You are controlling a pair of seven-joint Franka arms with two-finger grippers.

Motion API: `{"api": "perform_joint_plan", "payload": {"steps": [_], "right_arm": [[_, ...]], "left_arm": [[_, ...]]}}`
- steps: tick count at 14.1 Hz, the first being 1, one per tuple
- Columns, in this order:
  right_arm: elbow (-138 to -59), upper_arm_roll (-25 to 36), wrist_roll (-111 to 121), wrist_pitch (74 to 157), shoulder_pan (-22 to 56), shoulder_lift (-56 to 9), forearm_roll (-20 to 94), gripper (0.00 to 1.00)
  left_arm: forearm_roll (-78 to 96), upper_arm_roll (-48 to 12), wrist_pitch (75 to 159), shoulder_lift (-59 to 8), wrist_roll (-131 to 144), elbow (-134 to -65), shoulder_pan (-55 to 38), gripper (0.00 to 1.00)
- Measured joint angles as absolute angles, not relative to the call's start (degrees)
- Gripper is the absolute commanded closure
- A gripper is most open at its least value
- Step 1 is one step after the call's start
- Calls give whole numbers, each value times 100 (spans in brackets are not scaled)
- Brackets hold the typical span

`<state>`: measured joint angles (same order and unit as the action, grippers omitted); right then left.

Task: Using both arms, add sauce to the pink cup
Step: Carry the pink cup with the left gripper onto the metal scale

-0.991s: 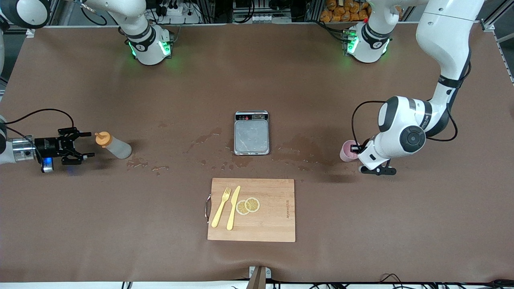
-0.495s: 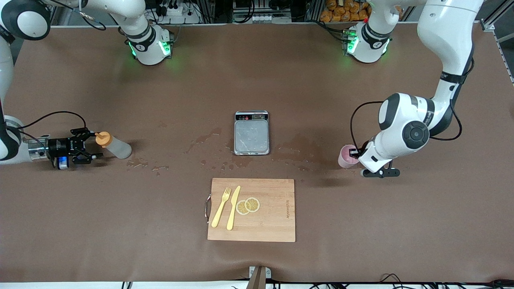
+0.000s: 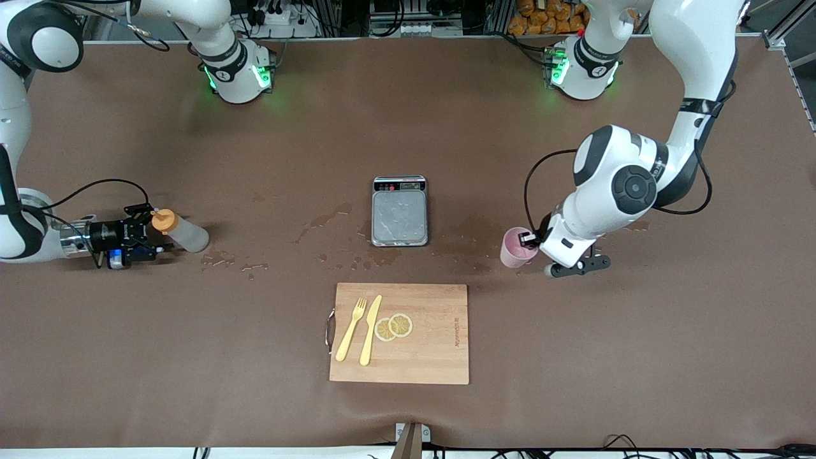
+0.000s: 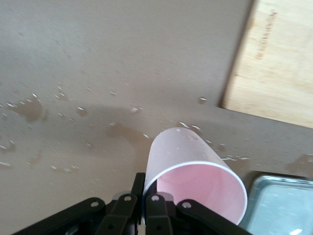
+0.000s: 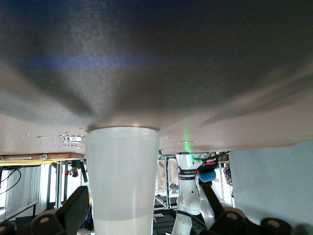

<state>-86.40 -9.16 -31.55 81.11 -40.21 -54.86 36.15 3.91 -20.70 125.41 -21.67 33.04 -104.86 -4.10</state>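
Left hand (image 3: 532,245) grips the pink cup (image 3: 515,248); right hand (image 3: 148,233), open, straddles the standing sauce bottle (image 3: 180,231). Nothing poured yet.

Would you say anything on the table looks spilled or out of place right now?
Yes: wet splashes and damp stains spread over the brown table around the scale. The sauce stands upright rather than tipped.

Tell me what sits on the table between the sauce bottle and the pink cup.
In the front view, the metal scale sits between the sauce bottle and the pink cup, with wet spill marks around it.
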Motion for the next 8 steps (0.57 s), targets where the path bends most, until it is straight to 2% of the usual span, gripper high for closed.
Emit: {"api": "perform_joint_plan", "payload": {"steps": [8], "right_arm": [[-8641, -996, -3215, 7871, -3781, -5542, 3728, 0]], "left_arm": [[401, -2256, 12505, -2449, 4872, -10052, -1310, 100]]}}
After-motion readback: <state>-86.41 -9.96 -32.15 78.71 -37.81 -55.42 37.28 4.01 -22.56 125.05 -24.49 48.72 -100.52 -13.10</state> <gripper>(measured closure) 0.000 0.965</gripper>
